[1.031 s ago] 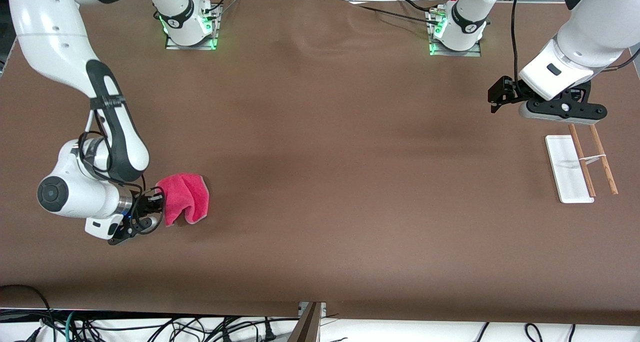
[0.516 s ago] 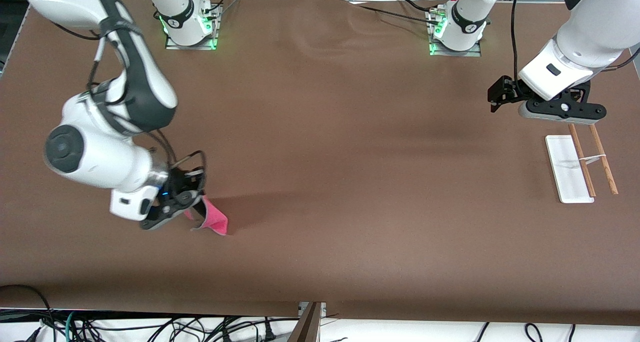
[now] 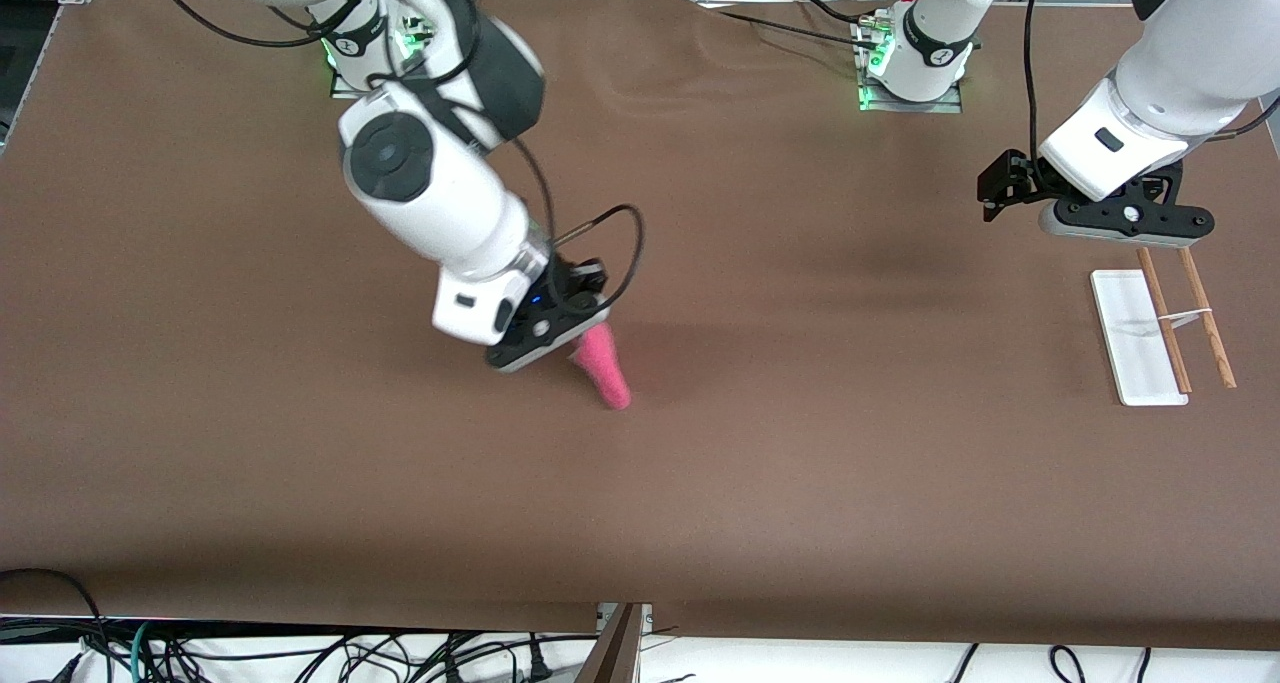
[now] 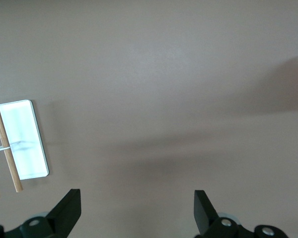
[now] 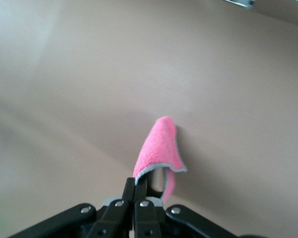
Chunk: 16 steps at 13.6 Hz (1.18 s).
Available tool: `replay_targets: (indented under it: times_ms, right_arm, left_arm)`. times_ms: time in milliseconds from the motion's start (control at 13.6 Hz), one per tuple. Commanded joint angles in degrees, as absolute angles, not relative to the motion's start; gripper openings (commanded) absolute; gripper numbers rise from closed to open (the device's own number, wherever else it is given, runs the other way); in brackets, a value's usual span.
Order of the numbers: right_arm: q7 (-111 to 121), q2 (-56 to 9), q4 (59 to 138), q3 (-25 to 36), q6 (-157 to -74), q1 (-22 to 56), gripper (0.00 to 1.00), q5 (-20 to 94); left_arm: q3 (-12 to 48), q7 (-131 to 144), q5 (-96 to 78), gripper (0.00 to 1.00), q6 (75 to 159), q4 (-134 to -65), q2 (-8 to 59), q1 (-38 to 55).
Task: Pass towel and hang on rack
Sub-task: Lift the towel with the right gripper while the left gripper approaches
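Two Franka arms at one brown table (image 3: 760,483). The right gripper (image 3: 572,335) hung over the middle of the table, somewhat toward the right arm's end. Its two fingers (image 5: 128,194) were pressed together on one corner of the towel (image 3: 603,365). The single pink-red towel drooped from that pinch as a narrow folded cone. Its lower tip pointed down at the table. In the right wrist view the towel (image 5: 159,151) rose directly from the closed fingertips, and its pale grey trim curled along the free edge. Whether the tip touched the table could not be told.

The left gripper (image 3: 1122,225) waited in the air high above the end of the rack farther from the front camera, at the left arm's end of the table. In the left wrist view its two fingers (image 4: 65,211) stood wide apart, with nothing between them.

One rack (image 3: 1160,331) stood on the table well apart from the towel. It comprised one flat white rectangular base (image 3: 1130,343), two thin parallel wooden rods (image 3: 1208,318) and one white crosspiece (image 3: 1185,315) joining them. The left wrist view showed the same base (image 4: 25,141) and one rod (image 4: 6,146) in full.
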State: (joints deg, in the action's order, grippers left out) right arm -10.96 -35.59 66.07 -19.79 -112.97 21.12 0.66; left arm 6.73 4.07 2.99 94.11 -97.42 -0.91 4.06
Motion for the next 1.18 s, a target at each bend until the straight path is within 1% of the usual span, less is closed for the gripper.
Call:
replay_targets:
  times_ms: [0,74,221,442,810,957,1105]
  right_arm:
    - [-13.6,-36.6,64.0,-19.9,-115.5,22.8,0.0,0.6]
    - [-14.0,-36.4,63.9,-19.9,-116.2,23.7,0.0,0.6]
    - [-14.5,-33.8,63.5,-20.2,-117.2,25.5,0.0,1.0]
    - [-17.2,-32.0,63.5,-20.3,-117.2,27.4,0.0,1.0]
    - [-16.4,-31.4,63.5,-20.3,-117.5,28.6,0.0,1.1]
    - [-16.3,-31.4,63.5,-20.3,-117.6,29.2,0.0,0.7]
    - [-16.5,-31.4,63.5,-20.1,-117.9,30.5,0.0,0.5]
  left_arm:
    - [6.4,4.3,2.5,1.0,92.6,-95.5,0.0,3.7]
    - [6.2,3.3,2.5,1.0,92.6,-95.5,0.2,3.3]
    - [6.2,3.3,1.6,1.0,92.4,-95.5,1.7,0.9]
    - [6.2,3.3,-0.9,1.0,92.3,-95.5,3.5,0.8]
    - [6.6,-5.9,-10.4,1.0,93.2,-95.5,8.4,1.1]
    - [6.6,-11.0,-18.1,1.0,96.0,-95.9,9.8,0.7]
    - [6.6,-17.9,-20.7,1.0,98.9,-96.3,12.1,0.8]
